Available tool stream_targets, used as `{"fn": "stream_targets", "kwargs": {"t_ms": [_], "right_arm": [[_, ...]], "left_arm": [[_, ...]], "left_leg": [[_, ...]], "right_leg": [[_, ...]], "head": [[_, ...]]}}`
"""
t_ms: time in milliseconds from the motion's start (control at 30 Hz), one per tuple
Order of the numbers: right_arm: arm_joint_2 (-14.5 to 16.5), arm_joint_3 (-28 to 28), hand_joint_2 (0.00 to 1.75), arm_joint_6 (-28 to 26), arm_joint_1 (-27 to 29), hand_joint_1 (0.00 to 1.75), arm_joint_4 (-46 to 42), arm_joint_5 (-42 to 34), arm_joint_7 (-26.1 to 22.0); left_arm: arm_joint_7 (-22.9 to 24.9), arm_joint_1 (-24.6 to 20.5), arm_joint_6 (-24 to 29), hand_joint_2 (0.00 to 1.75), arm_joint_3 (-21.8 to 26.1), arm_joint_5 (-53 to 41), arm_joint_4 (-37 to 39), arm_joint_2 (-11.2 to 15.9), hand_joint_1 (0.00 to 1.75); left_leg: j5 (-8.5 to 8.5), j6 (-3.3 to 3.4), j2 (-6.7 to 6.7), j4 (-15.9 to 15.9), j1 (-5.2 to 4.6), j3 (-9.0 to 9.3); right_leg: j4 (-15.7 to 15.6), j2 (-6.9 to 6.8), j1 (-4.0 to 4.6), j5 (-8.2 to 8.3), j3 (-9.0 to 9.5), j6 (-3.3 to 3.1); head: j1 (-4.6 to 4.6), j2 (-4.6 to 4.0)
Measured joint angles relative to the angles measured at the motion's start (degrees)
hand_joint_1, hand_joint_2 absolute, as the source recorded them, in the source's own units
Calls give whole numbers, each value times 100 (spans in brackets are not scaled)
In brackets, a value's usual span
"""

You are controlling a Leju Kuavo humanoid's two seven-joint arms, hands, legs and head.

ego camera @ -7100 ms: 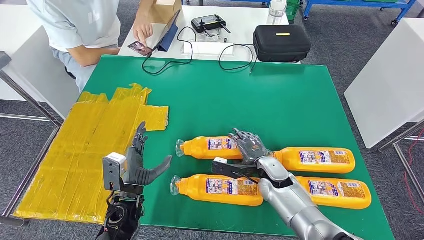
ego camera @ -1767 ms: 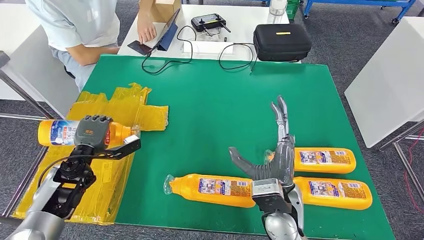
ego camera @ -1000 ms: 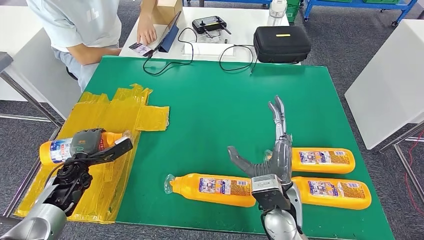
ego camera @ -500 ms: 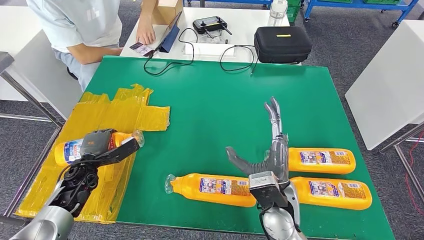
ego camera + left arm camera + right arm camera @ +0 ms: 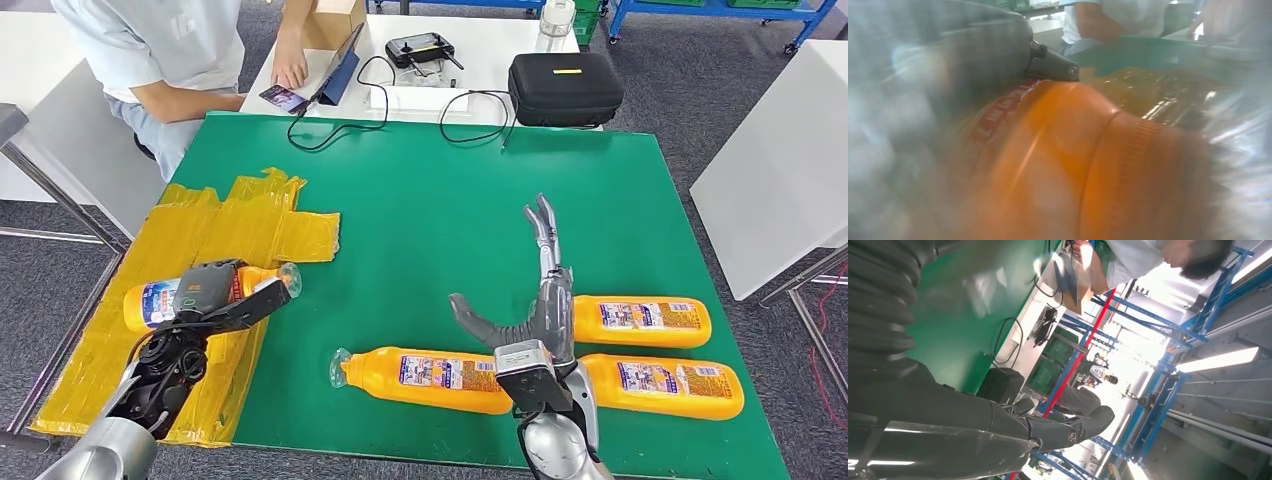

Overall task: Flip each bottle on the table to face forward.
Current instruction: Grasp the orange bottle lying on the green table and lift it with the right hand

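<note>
The left hand grips a bottle near the table's left edge; the right hand is spread, empty. Smooth, probably slippery plastic: grasp mid-body.

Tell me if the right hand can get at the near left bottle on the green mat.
Probably yes: the right hand is open, beside that bottle, with nothing between them.

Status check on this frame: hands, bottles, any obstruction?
Left hand grips a bottle over yellow sheet. Right hand open, raised. Three bottles lying on green mat. Nothing obstructing.
</note>
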Motion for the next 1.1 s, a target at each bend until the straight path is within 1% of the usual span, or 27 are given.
{"fn": "stream_targets", "kwargs": {"t_ms": [67,100,200,233,400,633,833,1000,1100], "right_arm": [[1,1,175,8,-4,0,13,0,2],[1,2,175,11,-4,0,14,0,3],[1,3,175,17,-7,0,17,-1,5],[2,4,175,22,-9,0,18,-2,7],[8,22,175,52,-46,0,42,-2,41],[31,48,175,79,-134,0,128,-2,66],[63,81,175,104,-183,0,210,-2,78],[69,85,175,103,-201,0,251,-2,81],[69,85,175,91,-199,0,268,-2,83]], "left_arm": [[-11,41,-37,175,-56,69,-81,-10,175],[-16,55,-51,175,-76,98,-110,-11,157],[3,69,-89,175,-95,103,-128,-17,27],[27,72,-130,175,-97,106,-128,-25,0],[197,57,-438,175,-144,192,-93,-84,0],[356,-135,-789,175,-198,274,107,-96,0],[509,-275,-958,175,-244,292,272,-98,0],[518,-309,-1028,175,-257,428,319,-98,0],[391,-284,-1116,175,-255,687,280,-98,0]], "left_leg": [[0,0,0,0,0,0],[0,0,0,0,0,0],[0,0,0,0,0,0],[0,0,0,0,0,0],[-1,0,1,0,0,0],[-1,-1,-1,-2,0,16],[-2,-1,-1,-3,0,37],[-2,-1,-1,-3,0,43],[-1,-1,-1,-3,0,44]], "right_leg": [[0,0,0,0,0,0],[0,0,0,0,0,0],[0,0,0,0,0,0],[0,0,0,0,0,0],[0,1,0,0,1,0],[0,-1,2,-1,18,-1],[-1,-1,1,-2,39,-2],[-1,0,1,-2,44,-2],[-1,-1,1,-1,45,-2]], "head": [[0,0],[-1,0],[-1,0],[0,0],[1,0],[1,0],[0,0],[1,0],[-1,0]]}}
